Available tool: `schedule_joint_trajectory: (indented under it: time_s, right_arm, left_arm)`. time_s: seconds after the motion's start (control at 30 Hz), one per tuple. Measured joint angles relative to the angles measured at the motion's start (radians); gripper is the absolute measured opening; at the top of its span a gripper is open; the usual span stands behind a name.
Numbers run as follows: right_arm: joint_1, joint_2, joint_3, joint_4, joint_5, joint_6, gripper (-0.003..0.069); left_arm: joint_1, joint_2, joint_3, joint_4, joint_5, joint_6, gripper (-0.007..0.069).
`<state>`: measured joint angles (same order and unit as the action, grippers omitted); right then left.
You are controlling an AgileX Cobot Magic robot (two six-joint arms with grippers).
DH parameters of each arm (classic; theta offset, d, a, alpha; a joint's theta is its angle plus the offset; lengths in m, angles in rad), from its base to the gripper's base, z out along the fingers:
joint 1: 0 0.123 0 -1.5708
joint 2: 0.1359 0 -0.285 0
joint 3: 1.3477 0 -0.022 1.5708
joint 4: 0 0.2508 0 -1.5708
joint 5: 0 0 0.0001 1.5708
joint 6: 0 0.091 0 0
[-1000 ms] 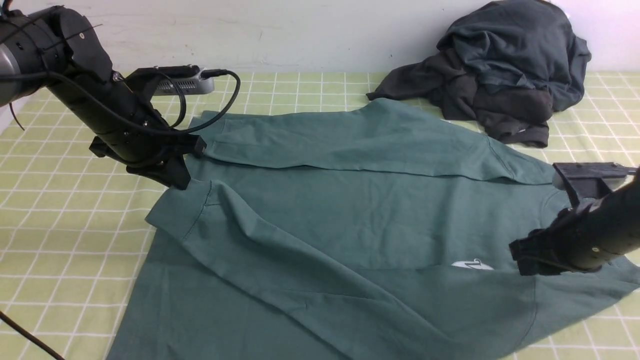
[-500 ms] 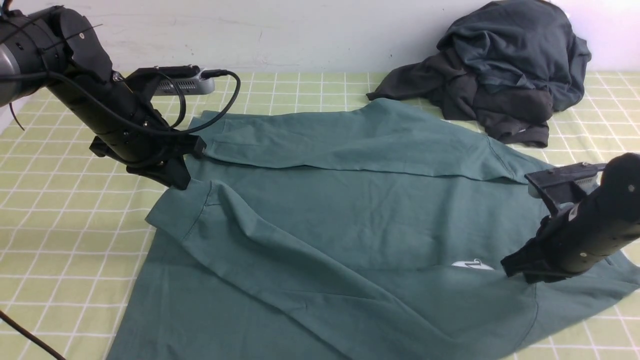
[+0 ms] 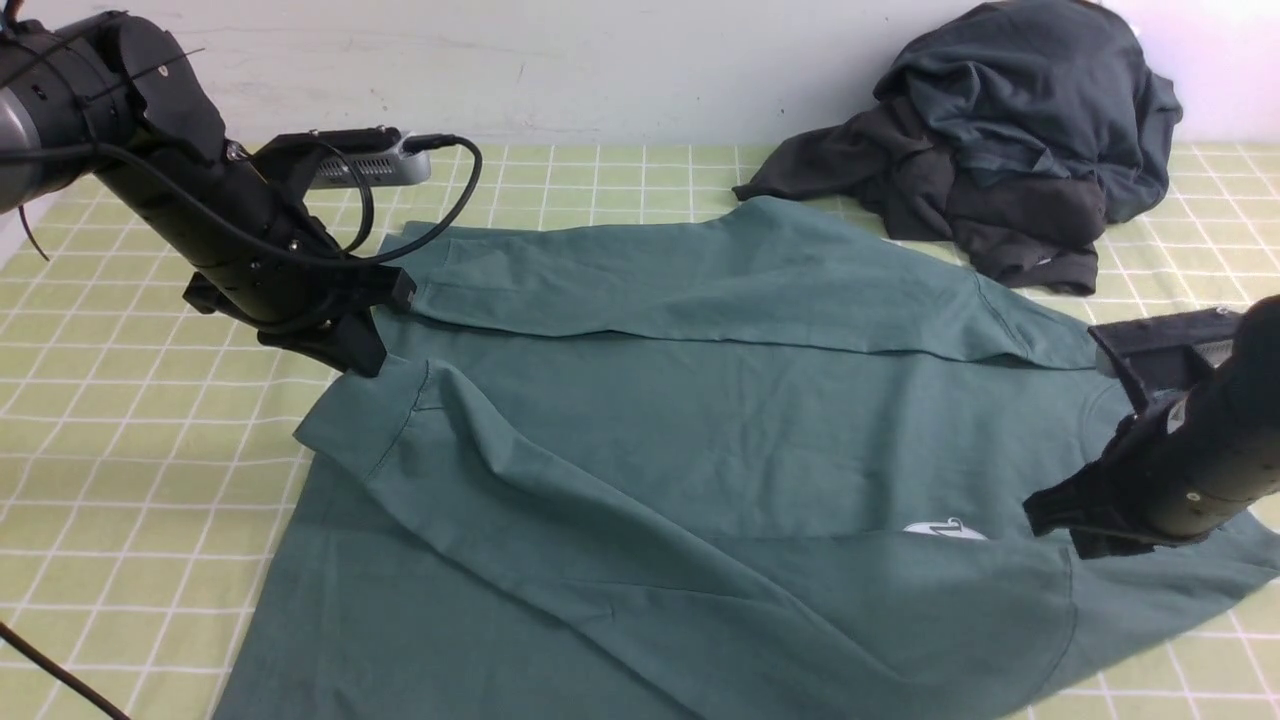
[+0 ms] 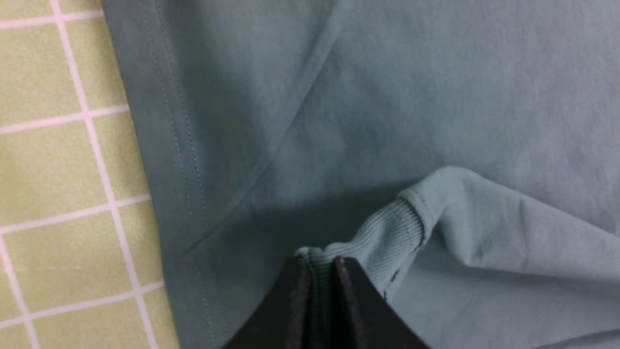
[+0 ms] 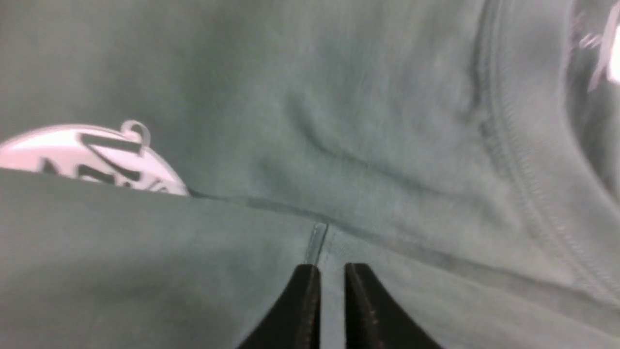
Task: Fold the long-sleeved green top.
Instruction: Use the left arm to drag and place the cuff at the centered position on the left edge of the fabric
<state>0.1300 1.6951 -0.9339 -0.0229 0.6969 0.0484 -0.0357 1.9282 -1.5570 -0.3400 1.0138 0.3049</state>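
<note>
1. Cloth fills the middle of the checked yellow-green table cover [image 3: 120, 450]. The green long-sleeved top [image 3: 700, 440] lies spread there, neck end to the right.
2. One sleeve is folded flat along the far side of the body. Another fold of cloth runs diagonally from the near right up to the far left.
3. On the far left, the left gripper [image 4: 322, 264] has its jaws clamped together on the ribbed cuff [image 4: 382, 232]. That cuff sits just off the body cloth, close to the stitched hem.
4. On the right, the right gripper [image 5: 329, 271] is down at the top's fold edge, right at a seam. The white chest print [image 5: 92, 155] peeks out beside it, half covered by the fold.
5. Its jaws stand very narrow, with a sliver of green between the tips. I can't tell whether that cloth is actually pinched.
6. The collar [image 5: 523, 160] curves past just beyond those tips.
7. At the far right, a heap of dark grey clothes [image 3: 1010, 140] sits against the wall, touching the top's far edge.
</note>
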Motion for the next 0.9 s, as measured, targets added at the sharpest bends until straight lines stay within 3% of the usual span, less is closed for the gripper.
schedule_joint_trajectory:
  time_s: [0.13, 0.23, 0.27, 0.4, 0.47, 0.67, 0.9]
  right_arm:
    - [0.000, 0.066, 0.000, 0.023, -0.024, 0.023, 0.0251]
    - [0.000, 0.072, -0.006, 0.023, -0.025, 0.019, 0.0268]
    - [0.000, 0.074, -0.008, 0.023, -0.022, 0.012, 0.0251]
    - [0.001, 0.074, -0.009, 0.013, -0.026, -0.004, 0.0065]
    - [0.001, 0.065, -0.009, 0.003, -0.028, -0.008, 0.0025]
    - [0.001, -0.032, 0.000, -0.063, 0.013, 0.003, 0.0006]
    - [0.001, -0.190, 0.000, -0.232, 0.055, 0.177, 0.0006]
  left_arm:
    - [0.000, 0.000, 0.000, -0.001, 0.000, 0.000, 0.0030]
    - [0.000, 0.000, 0.000, -0.001, 0.000, 0.000, 0.0030]
    - [0.000, 0.000, 0.000, -0.001, 0.000, 0.000, 0.0030]
    - [0.000, 0.000, 0.000, -0.001, -0.001, 0.001, 0.0030]
    - [0.000, 0.000, 0.000, -0.001, -0.002, 0.001, 0.0030]
    - [0.000, 0.000, 0.000, -0.001, -0.026, 0.001, 0.0030]
    - [0.000, 0.002, 0.000, -0.004, -0.136, 0.001, 0.0030]
